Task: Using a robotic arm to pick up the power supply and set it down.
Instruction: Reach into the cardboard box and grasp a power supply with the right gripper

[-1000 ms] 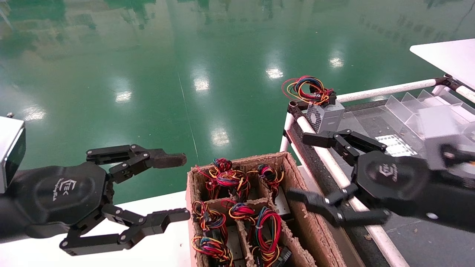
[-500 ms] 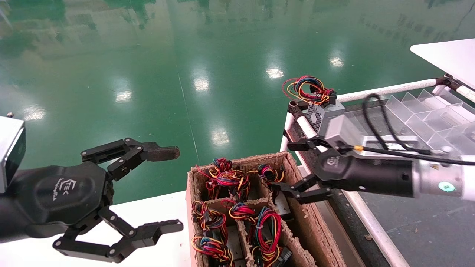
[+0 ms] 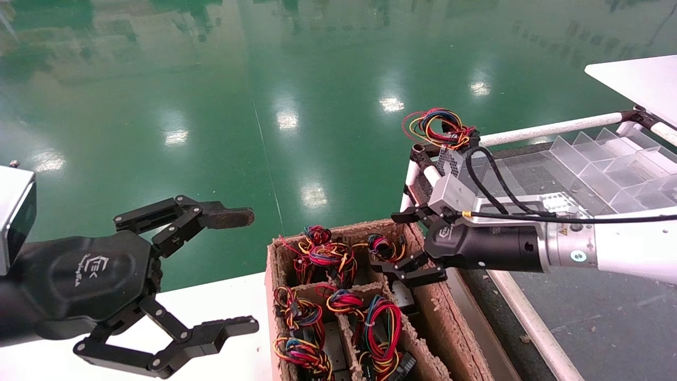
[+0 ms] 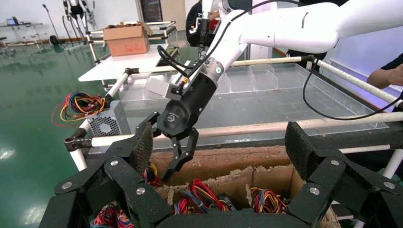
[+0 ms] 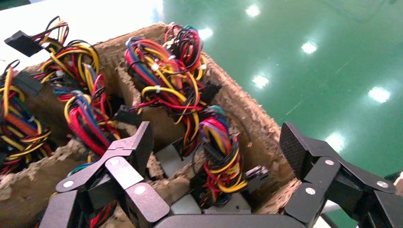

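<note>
The black two-finger left gripper point(image 3: 232, 275) hangs parked at near left over the white table point(image 3: 232, 301), fingers spread. Farther right, the black right gripper with a white logo point(image 3: 410, 246) hovers, fingers apart, over the far right cell of the brown cardboard divider box point(image 3: 455, 328). Just below it sits what seems the small grey power supply point(image 5: 209, 202), mostly hidden under its knotted coloured wires.

Bright overhead light; glare spots on green floor point(image 3: 285, 119); frames sharp, shadows faint.
</note>
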